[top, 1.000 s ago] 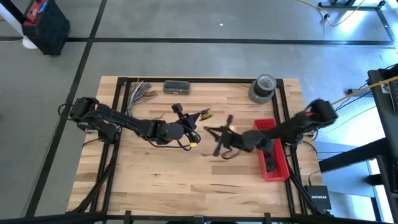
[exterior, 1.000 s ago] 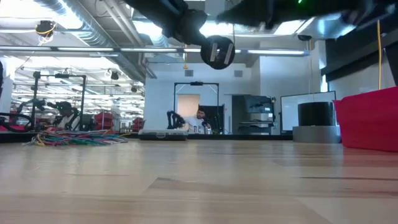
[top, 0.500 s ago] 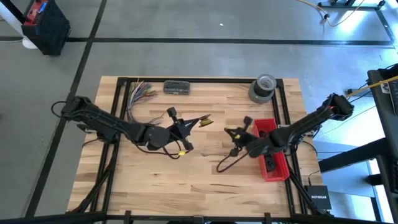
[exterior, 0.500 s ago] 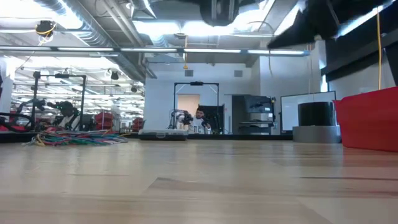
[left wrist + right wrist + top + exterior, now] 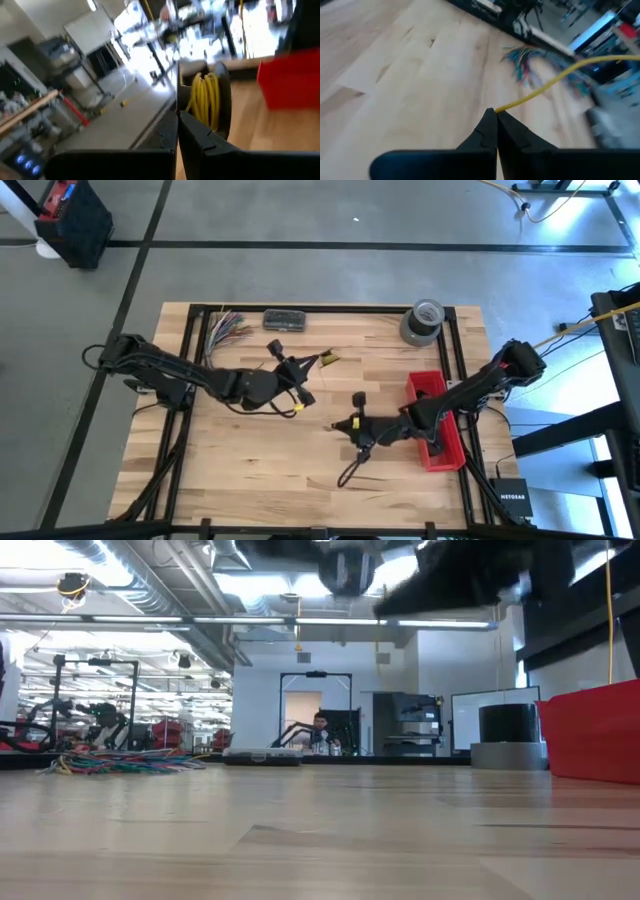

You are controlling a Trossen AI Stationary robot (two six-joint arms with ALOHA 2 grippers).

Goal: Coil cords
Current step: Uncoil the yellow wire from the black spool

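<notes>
I see right gripper (image 5: 496,114) pinching yellow cord (image 5: 555,75) above table (image 5: 250,470) centre. Left gripper (image 5: 177,117) pressed on cord coil (image 5: 206,97), raised, just left of centre, well left of red bin (image 5: 440,445).

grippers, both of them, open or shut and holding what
Left gripper: shut on a spool of yellow cord.
Right gripper: shut on a yellow cord.

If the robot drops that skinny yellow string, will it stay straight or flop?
Probably flop: the thin yellow cord pinched in the right gripper bends in a soft curve. It likely folds easily, since it wraps tightly round the black spool by the left gripper. Thin, so probably light.
</notes>
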